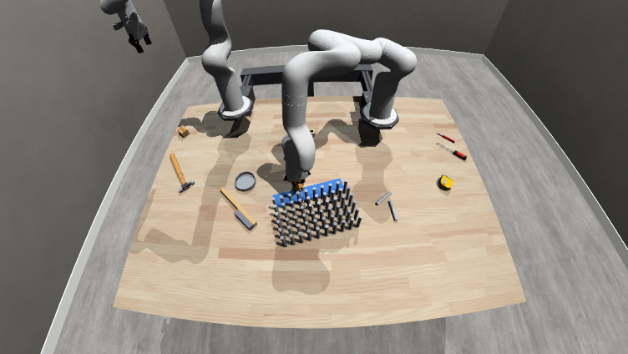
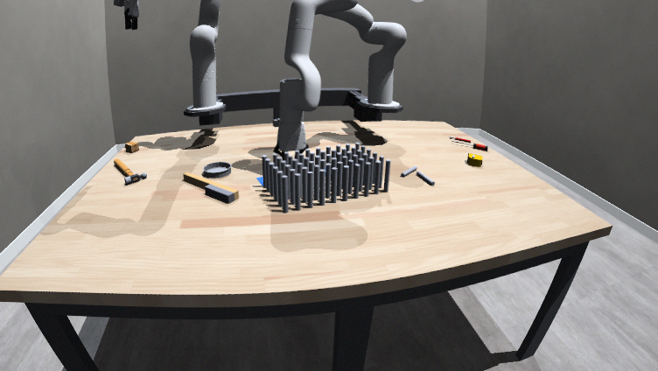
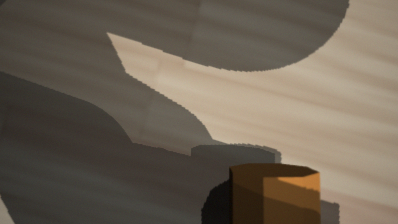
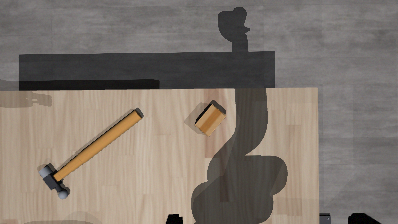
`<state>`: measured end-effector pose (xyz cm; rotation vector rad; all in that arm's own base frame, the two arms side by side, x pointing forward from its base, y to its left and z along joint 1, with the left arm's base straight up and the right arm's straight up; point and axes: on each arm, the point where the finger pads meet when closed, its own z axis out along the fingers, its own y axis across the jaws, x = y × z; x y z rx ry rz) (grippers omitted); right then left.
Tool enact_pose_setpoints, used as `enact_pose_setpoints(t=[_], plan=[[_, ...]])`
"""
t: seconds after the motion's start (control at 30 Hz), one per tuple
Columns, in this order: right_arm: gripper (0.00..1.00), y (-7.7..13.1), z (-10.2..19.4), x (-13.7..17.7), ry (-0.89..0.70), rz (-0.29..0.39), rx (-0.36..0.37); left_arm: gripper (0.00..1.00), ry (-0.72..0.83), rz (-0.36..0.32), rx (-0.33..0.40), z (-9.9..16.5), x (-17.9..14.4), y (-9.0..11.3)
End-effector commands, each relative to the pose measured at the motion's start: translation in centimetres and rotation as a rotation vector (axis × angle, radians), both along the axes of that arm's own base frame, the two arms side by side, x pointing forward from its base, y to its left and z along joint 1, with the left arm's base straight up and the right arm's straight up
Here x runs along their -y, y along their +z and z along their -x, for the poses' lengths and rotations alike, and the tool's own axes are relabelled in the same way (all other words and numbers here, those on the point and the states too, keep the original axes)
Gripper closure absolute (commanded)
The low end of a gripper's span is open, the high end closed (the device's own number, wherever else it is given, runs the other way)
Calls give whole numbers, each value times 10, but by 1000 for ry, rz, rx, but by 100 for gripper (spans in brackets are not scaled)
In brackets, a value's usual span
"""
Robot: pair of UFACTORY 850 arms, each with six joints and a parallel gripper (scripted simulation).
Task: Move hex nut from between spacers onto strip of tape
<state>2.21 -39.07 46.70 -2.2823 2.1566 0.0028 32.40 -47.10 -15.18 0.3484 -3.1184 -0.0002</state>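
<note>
The left jaws are clenched on the orange-brown handle of our hook pick, just behind the spacers as the top view has it — its thin shaft reaches in over them. Our right jaws are wide apart, grasping nothing, high above and well away from the rows.

The spacers stand upright in close rows on the tabletop, with the blue strip of tape along their arm-side edge. We cannot pick out the hex nut among them, nor can we tell where the hook's tip sits. Two grey rods lie flat near the rows — and on the other side we have a round dish.
</note>
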Motion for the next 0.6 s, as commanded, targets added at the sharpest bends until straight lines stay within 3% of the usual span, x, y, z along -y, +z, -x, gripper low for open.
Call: enact_pose_setpoints(t=[0.0, 0.57], plan=[[0, 1, 0, 0, 0, 2, 0, 100, 0, 1, 1, -1, 1, 1], [0, 1, 0, 0, 0, 2, 0, 100, 0, 1, 1, -19, -2, 1]])
